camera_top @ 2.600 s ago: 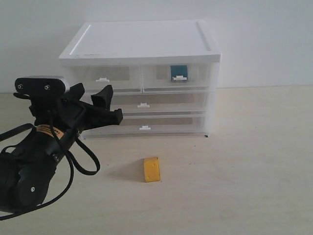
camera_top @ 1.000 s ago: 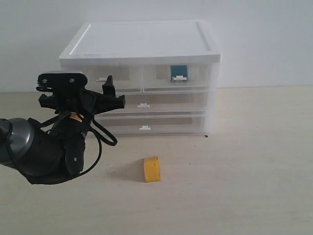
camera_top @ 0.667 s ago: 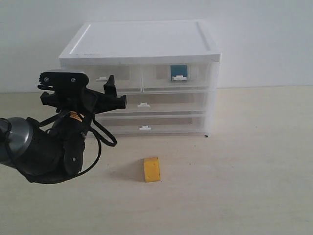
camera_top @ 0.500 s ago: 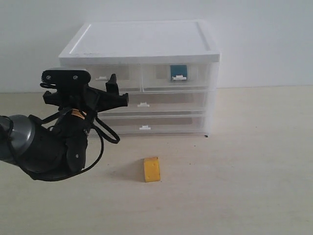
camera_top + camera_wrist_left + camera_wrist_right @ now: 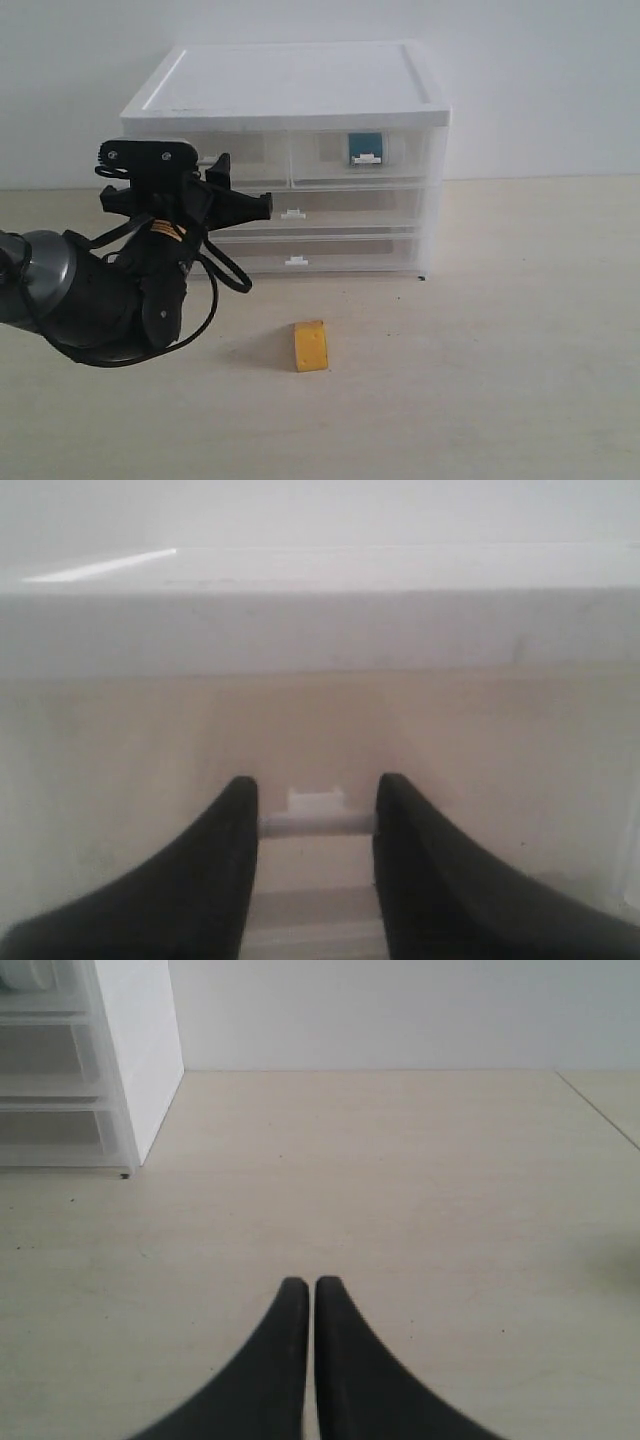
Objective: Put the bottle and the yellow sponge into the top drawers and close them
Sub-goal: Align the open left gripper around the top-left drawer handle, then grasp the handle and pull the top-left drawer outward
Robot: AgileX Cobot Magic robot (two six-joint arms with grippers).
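Note:
The yellow sponge (image 5: 310, 346) lies on the table in front of the white-topped cabinet (image 5: 300, 85). The bottle (image 5: 366, 146) shows as a blue label behind the front of the top right drawer (image 5: 405, 152), which is pushed in. My left gripper (image 5: 243, 186) is up against the top left drawer (image 5: 255, 152). In the left wrist view its fingers (image 5: 235, 820) press on both ends of that drawer's white tab handle (image 5: 316, 818). My right gripper (image 5: 301, 1286) is shut and empty over bare table, out of the exterior view.
Two full-width drawers (image 5: 330, 205) sit below the top pair, both pushed in. The cabinet's right corner (image 5: 140, 1060) stands off to one side of the right gripper. A pale wall rises behind the cabinet.
The left gripper has moved right and closer to the cabinet front. Its jaws have narrowed from wide open onto the top left drawer's handle. The sponge has not moved.

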